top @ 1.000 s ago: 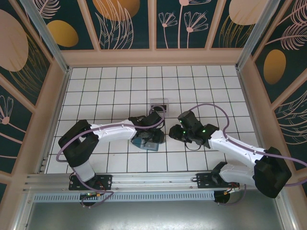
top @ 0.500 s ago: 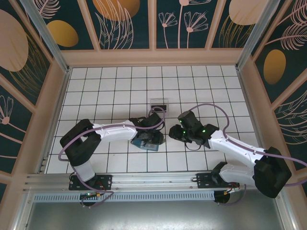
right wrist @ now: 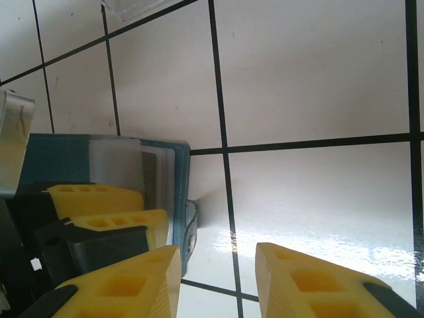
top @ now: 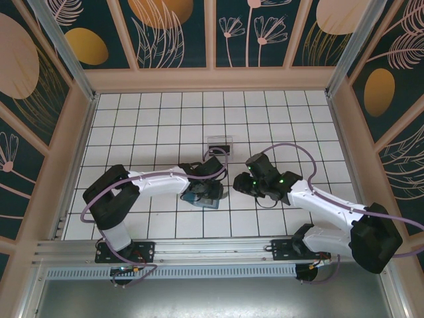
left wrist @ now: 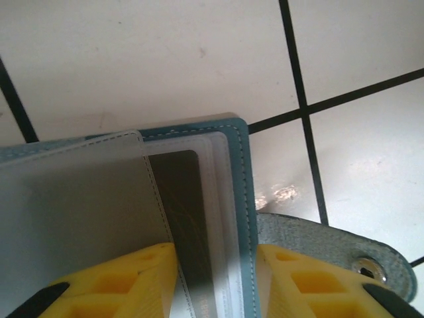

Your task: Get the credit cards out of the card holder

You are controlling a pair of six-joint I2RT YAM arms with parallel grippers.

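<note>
While the left gripper bears down on the open card holder near the middle of the tiled surface, its jaws stand partly apart. They straddle the holder's right-hand edge, one tip on the frosted sleeves and the other on the snap tab. Whether they pinch the holder or merely pin it flat, I cannot tell. Just right of the holder hangs the right gripper, its jaws partly open over bare tile and holding nothing.

The step in hand looks like steadying the holder so a card can be drawn. It would go best if the left arm keeps the holder flat without covering the slot between its tips. The right jaws should come in low from the right, close on the exposed card edge alone, and pull along the slot rather than upward.

Counted left to right: one card holder; one dark card visible in its slot, with any other credit cards hidden by the sleeves; one clear box further back; two grippers.
</note>
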